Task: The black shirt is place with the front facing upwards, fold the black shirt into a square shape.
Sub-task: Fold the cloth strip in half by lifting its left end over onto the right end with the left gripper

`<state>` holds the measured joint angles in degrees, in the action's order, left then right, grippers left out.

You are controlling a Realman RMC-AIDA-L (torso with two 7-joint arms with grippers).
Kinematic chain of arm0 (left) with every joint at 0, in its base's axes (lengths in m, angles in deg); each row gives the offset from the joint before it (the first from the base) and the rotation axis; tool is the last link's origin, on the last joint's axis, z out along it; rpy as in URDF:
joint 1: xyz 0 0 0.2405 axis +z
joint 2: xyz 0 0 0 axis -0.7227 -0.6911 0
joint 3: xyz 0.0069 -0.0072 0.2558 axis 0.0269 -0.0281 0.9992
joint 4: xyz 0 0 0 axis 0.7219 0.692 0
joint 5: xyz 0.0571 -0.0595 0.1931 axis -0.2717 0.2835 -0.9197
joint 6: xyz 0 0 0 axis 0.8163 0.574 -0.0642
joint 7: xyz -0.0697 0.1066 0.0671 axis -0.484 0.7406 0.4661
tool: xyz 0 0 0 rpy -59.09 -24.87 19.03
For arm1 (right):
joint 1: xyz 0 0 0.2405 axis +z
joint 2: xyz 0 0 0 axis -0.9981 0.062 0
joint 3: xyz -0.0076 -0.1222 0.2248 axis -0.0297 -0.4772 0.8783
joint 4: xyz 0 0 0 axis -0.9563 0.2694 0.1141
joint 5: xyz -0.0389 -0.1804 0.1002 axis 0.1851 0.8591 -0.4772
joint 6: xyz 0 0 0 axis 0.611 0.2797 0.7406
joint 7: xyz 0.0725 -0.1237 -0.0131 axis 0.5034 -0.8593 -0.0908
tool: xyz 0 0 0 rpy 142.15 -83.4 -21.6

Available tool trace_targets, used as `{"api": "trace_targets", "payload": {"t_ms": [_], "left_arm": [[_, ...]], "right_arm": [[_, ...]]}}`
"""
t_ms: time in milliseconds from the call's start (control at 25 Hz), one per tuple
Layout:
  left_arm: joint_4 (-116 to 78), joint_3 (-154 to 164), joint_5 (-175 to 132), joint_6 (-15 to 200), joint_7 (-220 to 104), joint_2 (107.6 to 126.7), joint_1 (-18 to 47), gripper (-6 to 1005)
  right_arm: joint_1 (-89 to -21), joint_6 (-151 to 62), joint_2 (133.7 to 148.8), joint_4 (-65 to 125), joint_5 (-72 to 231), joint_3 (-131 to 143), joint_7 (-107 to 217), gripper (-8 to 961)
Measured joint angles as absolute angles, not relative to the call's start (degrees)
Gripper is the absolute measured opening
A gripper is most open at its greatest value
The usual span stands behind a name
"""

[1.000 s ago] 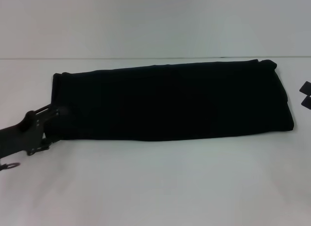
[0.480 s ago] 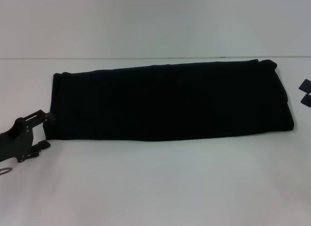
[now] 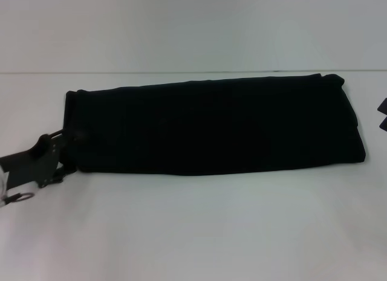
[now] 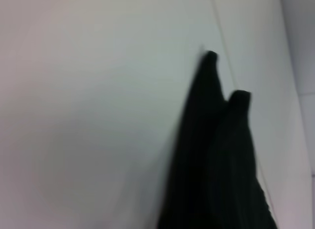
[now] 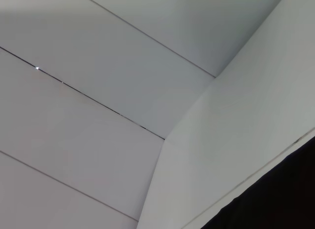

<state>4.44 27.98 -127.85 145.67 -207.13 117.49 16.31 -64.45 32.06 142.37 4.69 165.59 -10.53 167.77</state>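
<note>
Black shirt (image 3: 211, 127) lies mid-table (image 3: 193, 226), already folded to a long strip w/ no print showing. Left gripper (image 3: 63, 149) sits at strip's left end, touching fabric; jaws are apart, not clamped. Right gripper (image 3: 383, 115) barely in view at right edge, off the cloth. Likely step: final crosswise fold – needs left end pinched, carried over toward right end
</note>
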Motion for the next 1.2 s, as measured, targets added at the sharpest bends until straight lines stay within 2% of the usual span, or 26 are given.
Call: {"api": "trace_targets", "payload": {"t_ms": [240, 720, 1200], "left_arm": [[4.77, 27.39, -126.05, 148.56, -202.34, 117.90, 13.36, 899], [4.17, 28.25, -125.21, 149.35, -202.57, 117.85, 17.07, 877], [4.07, 32.26, -126.52, 142.15, -203.63, 117.89, 14.22, 831]], "right_arm": [[-64.49, 32.22, 142.38, 4.69, 165.61, -10.31, 167.77, 803], [-64.97, 32.47, 142.47, 4.78, 165.61, -10.00, 167.74, 803], [-64.97, 32.62, 142.57, 4.78, 165.61, -10.02, 167.76, 803]]}}
